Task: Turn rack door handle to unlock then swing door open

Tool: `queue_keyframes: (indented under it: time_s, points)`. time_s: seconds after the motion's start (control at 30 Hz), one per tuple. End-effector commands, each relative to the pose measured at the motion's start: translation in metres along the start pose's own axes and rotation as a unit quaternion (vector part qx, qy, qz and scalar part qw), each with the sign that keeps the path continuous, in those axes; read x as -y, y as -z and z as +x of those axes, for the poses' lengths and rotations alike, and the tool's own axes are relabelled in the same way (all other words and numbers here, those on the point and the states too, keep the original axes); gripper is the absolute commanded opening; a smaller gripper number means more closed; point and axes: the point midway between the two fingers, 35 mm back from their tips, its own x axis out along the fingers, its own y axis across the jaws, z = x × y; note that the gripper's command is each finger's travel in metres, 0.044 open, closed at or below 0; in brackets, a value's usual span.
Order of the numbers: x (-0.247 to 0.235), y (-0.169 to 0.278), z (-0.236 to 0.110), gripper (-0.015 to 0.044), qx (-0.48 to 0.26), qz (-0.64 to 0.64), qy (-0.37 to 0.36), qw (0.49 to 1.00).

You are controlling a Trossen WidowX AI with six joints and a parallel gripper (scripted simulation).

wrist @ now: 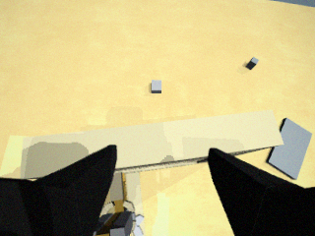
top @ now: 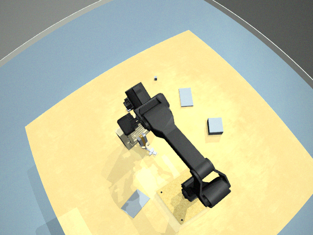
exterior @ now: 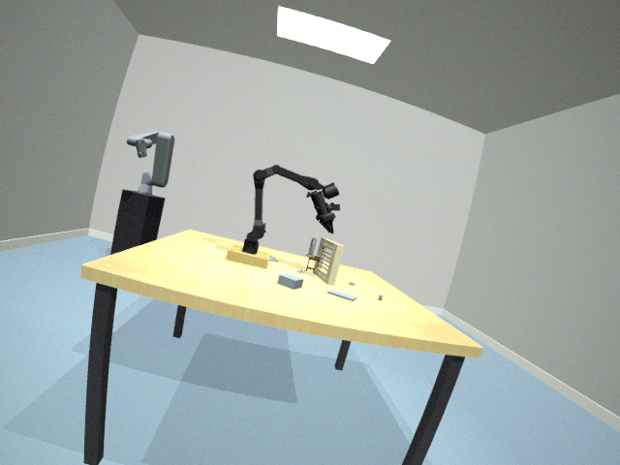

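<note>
The cream rack (top: 122, 139) (exterior: 336, 263) (wrist: 221, 133) stands upright, its slatted front towards the arm's base. No door panel visibly stands out from it; the arm hides part of it in the top view. The grey and brown upright handle (top: 142, 140) (exterior: 313, 247) (wrist: 120, 226) stands just off the slatted front, near the lower left in the wrist view. My gripper (exterior: 330, 232) (wrist: 162, 152) points steeply down above the rack, with its fingers apart and nothing between them. It is clear of the handle. Its fingertips are hidden in the top view.
A flat grey plate (top: 186, 97) (exterior: 342, 294) (wrist: 291, 147) and a grey block (top: 215, 126) (exterior: 290, 280) lie beside the rack. Small cubes (top: 155, 78) (wrist: 156, 87) lie behind it. A silvery piece (top: 151, 152) lies near the handle. Another grey plate (top: 135, 203) lies near the base.
</note>
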Motion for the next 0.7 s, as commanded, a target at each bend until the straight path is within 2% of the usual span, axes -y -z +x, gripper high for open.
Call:
queue_keyframes:
  time_s: [0.0, 0.67]
  points:
    - [-0.008, 0.006, 0.002, 0.0287, -0.047, -0.012, -0.009, 0.999]
    - [-0.042, 0.049, -0.011, 0.0287, -0.306, -0.071, -0.032, 0.949]
